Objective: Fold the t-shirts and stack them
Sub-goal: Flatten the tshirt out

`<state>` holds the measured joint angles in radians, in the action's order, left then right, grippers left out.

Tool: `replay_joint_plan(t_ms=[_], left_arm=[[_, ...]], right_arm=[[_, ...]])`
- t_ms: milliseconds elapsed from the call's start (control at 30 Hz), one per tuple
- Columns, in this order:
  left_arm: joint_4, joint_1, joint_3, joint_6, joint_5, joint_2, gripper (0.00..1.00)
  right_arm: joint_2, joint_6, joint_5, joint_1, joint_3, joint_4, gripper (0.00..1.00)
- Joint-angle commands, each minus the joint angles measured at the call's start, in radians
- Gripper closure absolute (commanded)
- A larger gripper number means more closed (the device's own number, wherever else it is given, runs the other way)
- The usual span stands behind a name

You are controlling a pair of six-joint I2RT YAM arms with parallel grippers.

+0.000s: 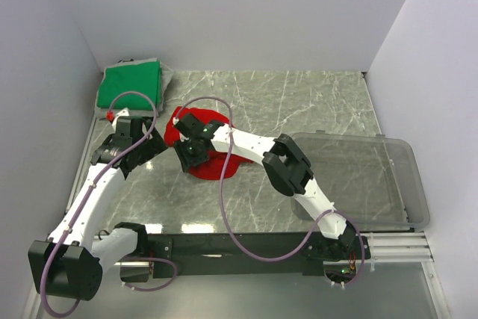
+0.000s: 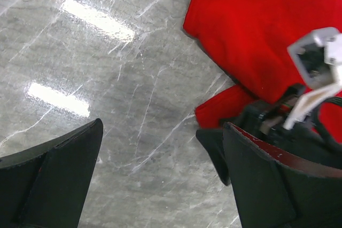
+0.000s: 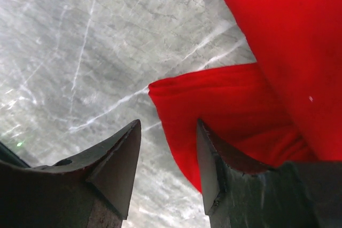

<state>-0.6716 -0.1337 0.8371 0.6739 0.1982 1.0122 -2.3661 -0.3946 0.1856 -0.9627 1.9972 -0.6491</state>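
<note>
**Red t-shirt (image 1: 208, 166) bunched on the table, green one folded in the far corner**

Marble-patterned table (image 1: 299, 102) carries both shirts. The red t-shirt lies crumpled left of centre, one folded flap sticking out toward the near side. The green t-shirt (image 1: 131, 85) sits as a flat folded square in the far left corner, well apart from the red one. A clear plastic bin (image 1: 358, 177) rests on the right side of the table.

The right gripper (image 3: 167, 126) hangs low over the red flap's edge. Its jaws are parted and clamp nothing; one finger sits over the cloth, the other over bare table. The left gripper (image 2: 163, 132) hovers over bare marble just left of the red shirt, its jaws spread wide and holding nothing.
</note>
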Motion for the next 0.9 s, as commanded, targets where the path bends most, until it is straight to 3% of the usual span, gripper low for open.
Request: replay_joint_plan(t_ms=[0, 233, 267, 300, 367, 467, 667, 867], left_arm=[[0.006, 0.005, -0.009, 0.000, -0.023, -0.012, 0.01], [0.004, 0.002, -0.004, -0.005, -0.025, 0.002, 0.01], [0.004, 0.002, -0.001, -0.007, -0.022, 0.003, 0.01], [0.004, 0.002, 0.002, -0.011, -0.020, 0.002, 0.01], [0.004, 0.002, 0.007, -0.013, -0.016, 0.003, 0.01], [0.006, 0.002, 0.014, -0.013, -0.010, 0.003, 0.01], [0.030, 0.000, 0.025, -0.008, -0.006, 0.005, 0.01], [0.115, 0.000, -0.001, 0.015, -0.029, 0.040, 0.01]], right_arm=[[-0.022, 0.014, -0.009, -0.011, 0.077, 0.016, 0.47], [-0.105, 0.003, -0.096, -0.018, 0.136, -0.041, 0.50], [-0.113, -0.004, -0.110, -0.018, 0.143, -0.056, 0.54], [-0.117, -0.010, -0.118, -0.015, 0.150, -0.081, 0.65], [-0.111, -0.024, -0.115, -0.010, 0.121, -0.084, 0.74], [-0.056, -0.044, -0.095, 0.005, 0.042, -0.049, 0.98], [0.158, -0.069, -0.006, 0.065, -0.077, -0.011, 1.00], [0.453, -0.073, -0.017, 0.120, -0.046, -0.145, 1.00]])
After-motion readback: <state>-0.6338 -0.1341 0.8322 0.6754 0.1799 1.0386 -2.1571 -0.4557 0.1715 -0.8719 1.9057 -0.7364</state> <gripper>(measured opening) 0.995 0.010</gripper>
